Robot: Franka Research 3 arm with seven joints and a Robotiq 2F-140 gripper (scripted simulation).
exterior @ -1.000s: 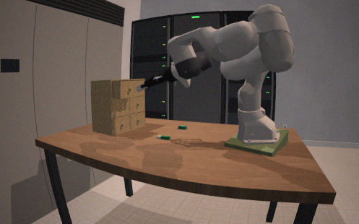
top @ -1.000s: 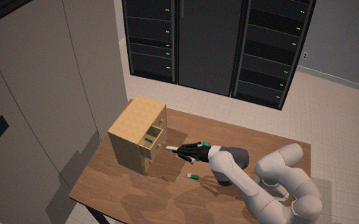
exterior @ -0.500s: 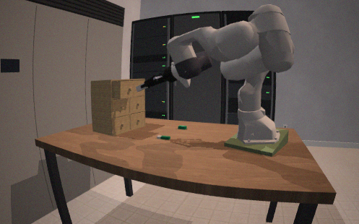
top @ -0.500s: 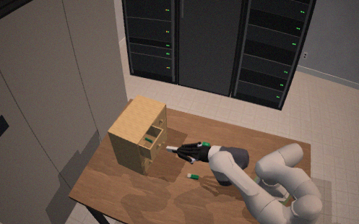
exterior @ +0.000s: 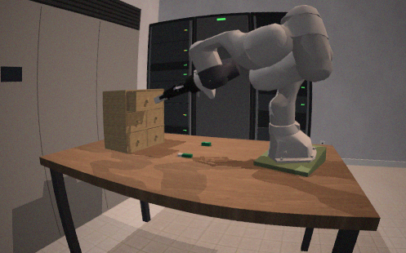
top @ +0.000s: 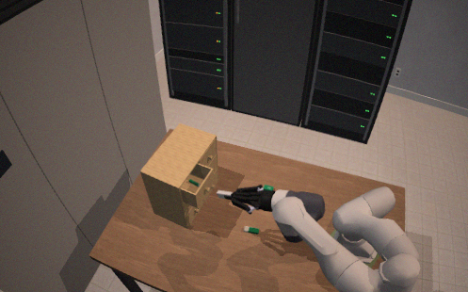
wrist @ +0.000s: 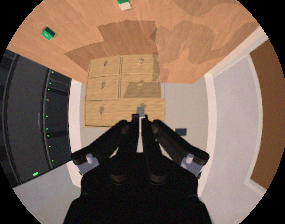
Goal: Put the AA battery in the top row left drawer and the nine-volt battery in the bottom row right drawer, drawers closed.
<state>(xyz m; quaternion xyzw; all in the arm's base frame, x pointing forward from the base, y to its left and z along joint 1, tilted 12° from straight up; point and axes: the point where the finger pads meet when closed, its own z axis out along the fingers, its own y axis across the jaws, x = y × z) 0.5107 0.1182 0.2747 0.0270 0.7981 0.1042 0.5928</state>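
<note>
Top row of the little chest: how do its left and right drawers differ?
The top left drawer is pulled partly out, while the top right drawer sits flush in the chest. The left one shows a small green thing lying inside; the right one's inside is hidden. Both have the same light wooden fronts.

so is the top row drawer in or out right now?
Out. One top-row drawer juts from the chest, a green item inside; the shut gripper points at its front.

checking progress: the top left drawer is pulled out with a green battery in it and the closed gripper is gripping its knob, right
Not quite. The top view shows the closed gripper holding nothing, its tips just off the front of the open drawer. The green battery does lie inside it.
</note>
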